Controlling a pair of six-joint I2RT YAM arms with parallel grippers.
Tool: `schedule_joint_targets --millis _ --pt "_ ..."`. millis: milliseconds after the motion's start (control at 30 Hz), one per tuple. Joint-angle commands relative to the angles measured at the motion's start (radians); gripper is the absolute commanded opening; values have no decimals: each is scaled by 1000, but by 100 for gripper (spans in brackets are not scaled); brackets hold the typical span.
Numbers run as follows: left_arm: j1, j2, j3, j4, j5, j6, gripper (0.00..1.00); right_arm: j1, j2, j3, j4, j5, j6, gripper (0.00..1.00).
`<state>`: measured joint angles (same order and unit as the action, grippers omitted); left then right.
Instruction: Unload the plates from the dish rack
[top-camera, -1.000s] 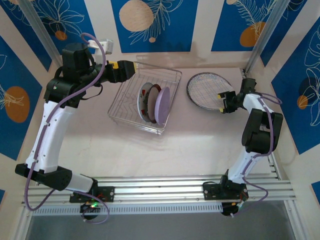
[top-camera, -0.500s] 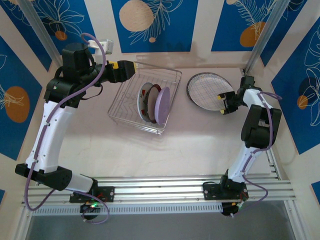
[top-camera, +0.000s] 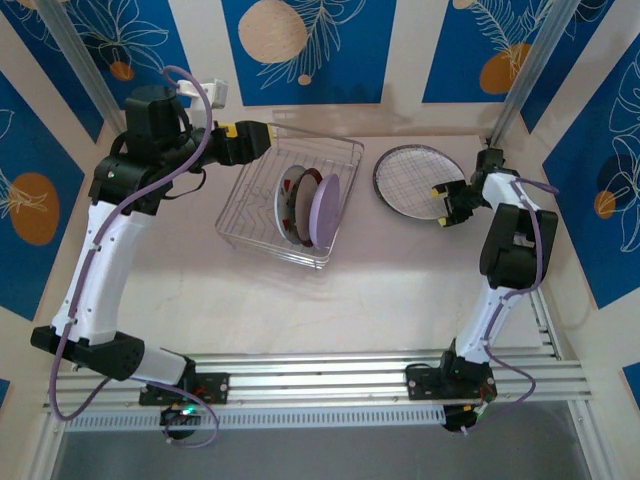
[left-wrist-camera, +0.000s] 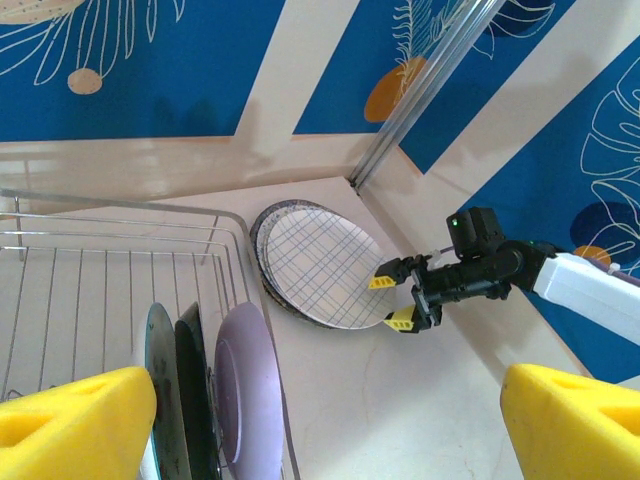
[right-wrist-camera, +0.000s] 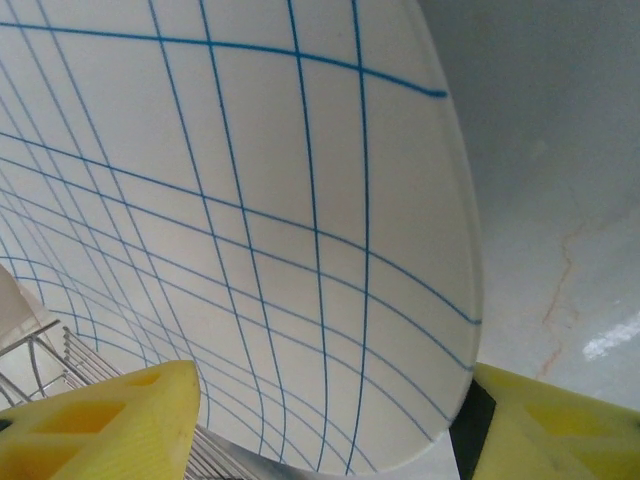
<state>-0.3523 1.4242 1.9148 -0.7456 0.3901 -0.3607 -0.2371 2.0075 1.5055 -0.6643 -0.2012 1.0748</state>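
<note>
Half-spread right tool (top-camera: 440, 204) straddles grid plate (top-camera: 410, 172) rim.

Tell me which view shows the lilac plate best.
Top external: the lilac plate stands whole on edge in the dish rack. Left wrist sees it closer, but its lower part is cut off.

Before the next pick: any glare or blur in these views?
Top external: evenly lit, dish rack sharp. Left wrist: sharp, lilac plate well lit. Right wrist: grid plate very close, lines crisp; bright glint on the table.
</note>
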Motion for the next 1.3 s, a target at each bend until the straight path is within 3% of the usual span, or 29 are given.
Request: schedule_joint_targets --millis 0,300,433,633,767,933,1133,1267 --pt "-12 10 24 -11 21 -9 89 8 21 43 -35 -9 6 67" --pt "-12 26 28 -54 -5 -6 89 17 -28 30 -23 11 22 67" --pt "-12 55 49 -137 -65 9 89 27 -82 49 -104 69 23 67" --pt "-12 107 69 -245 -154 18 88 55 -289 -41 -146 237 102 70" --pt "-12 178 119 -329 -184 40 86 121 -487 -86 40 301 47 70" --pt "-11 265 130 -360 -157 46 84 206 -691 -197 482 163 -45 72" --pt "-7 403 183 -441 -140 62 82 336 -797 -144 514 -15 -126 73" --pt "-7 485 229 -466 -136 87 76 393 -881 -137 444 -132 -173 74"
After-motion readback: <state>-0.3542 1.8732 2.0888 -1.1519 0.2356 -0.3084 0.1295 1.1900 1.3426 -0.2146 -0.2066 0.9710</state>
